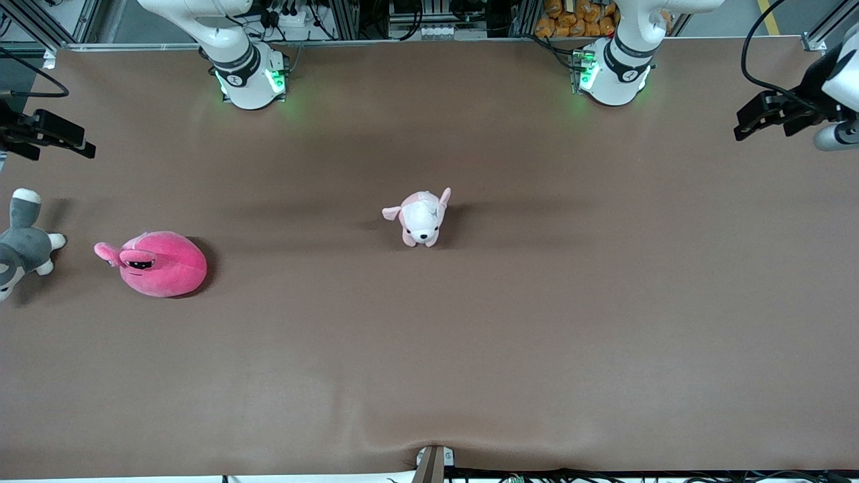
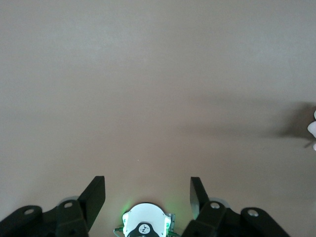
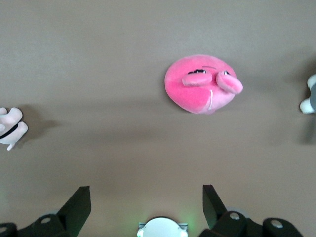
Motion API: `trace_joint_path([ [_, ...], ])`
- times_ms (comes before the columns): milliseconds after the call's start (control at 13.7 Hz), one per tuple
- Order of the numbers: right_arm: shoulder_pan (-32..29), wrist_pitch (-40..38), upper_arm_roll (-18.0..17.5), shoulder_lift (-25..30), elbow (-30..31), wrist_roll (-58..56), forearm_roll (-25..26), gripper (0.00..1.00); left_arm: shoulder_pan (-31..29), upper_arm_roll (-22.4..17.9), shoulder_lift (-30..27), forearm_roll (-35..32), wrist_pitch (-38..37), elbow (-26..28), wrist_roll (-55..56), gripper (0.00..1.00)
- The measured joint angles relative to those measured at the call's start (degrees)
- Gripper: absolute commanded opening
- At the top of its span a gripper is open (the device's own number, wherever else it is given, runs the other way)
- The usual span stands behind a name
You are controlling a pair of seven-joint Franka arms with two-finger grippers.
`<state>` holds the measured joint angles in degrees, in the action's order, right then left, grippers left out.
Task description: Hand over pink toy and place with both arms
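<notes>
Brown surface (image 1: 470, 349) carries the pink toy (image 1: 161, 263) toward the right arm's end, beside a grey plush (image 1: 23, 245); a pale dog plush (image 1: 421, 218) sits mid-surface. Right claw (image 3: 145, 205) and left claw (image 2: 148, 195) hang high at opposite ends, both spread and holding nothing, so the toy lies free within the right arm's reach.

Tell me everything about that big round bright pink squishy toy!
The round bright pink plush toy looks soft and fuzzy, shaped like a flattened ball with two small floppy pink ears and dark, sleepy-looking eyes. It lies on the brown table toward the right arm's end, between the grey plush toy and the small white-and-pink plush dog. Nothing touches it.
</notes>
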<state>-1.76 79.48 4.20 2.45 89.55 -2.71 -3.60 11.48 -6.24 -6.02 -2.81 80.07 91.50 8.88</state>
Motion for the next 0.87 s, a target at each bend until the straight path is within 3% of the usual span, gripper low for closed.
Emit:
trace_joint_path([
  [364,0.02,0.30,-0.06,0.57,-0.06,1.34,0.52,1.00,0.03,1.46,-3.05,0.00,0.15,2.92,0.00,0.78],
  [874,0.42,1.69,-0.39,0.61,-0.06,1.34,1.69,1.00,0.04,1.59,-3.90,0.00,1.02,2.75,0.01,0.78],
])
